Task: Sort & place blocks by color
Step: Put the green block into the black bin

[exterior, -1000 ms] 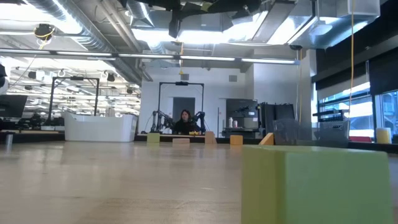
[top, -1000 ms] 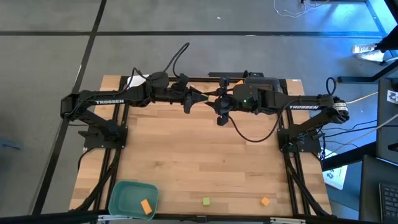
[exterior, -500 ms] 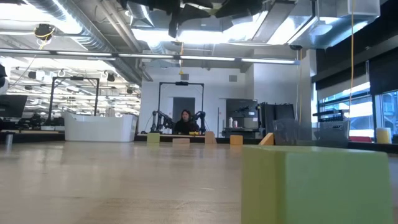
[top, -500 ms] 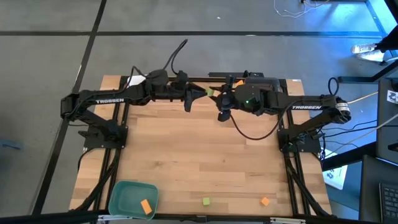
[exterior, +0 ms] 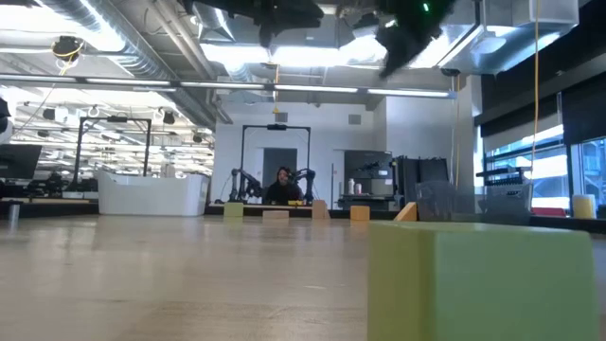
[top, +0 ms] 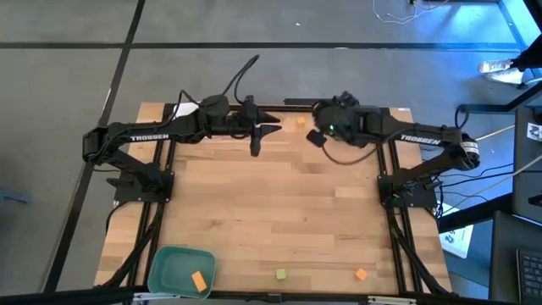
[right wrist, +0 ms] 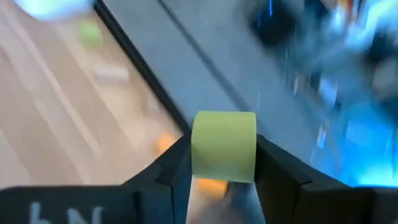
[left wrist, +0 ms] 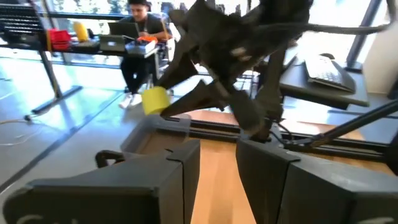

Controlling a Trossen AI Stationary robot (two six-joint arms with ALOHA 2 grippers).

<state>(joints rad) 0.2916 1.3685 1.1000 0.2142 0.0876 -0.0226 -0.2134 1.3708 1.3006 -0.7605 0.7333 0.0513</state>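
The light wooden slatted table [top: 279, 212] serves as the landmark for everything here. Largest on it are the two dark jointed arms, both raised over the table's far edge. The left gripper [top: 273, 130] hangs just inside that far edge, and the left wrist view shows its fingers standing a little apart with nothing between them. The right gripper [right wrist: 224, 163] sits nearby at the same far edge and pinches a light green cube-like block [right wrist: 224, 146] squarely between its two pads, as its own wrist view shows. Next in size is a teal rounded plastic tray [top: 179, 269] at the table's near left corner, with one orange block [top: 199, 281] lying inside it. Smaller still are the loose pieces: a second light green block [top: 280, 274] at the middle of the table's near edge, an orange block [top: 362, 274] to its right along that edge, and another orange block [top: 300, 121] at the far edge between the two grippers. Judging by this, sorting is at an early stage: one orange block is placed, a green one is in hand, and at least three blocks wait on the table.
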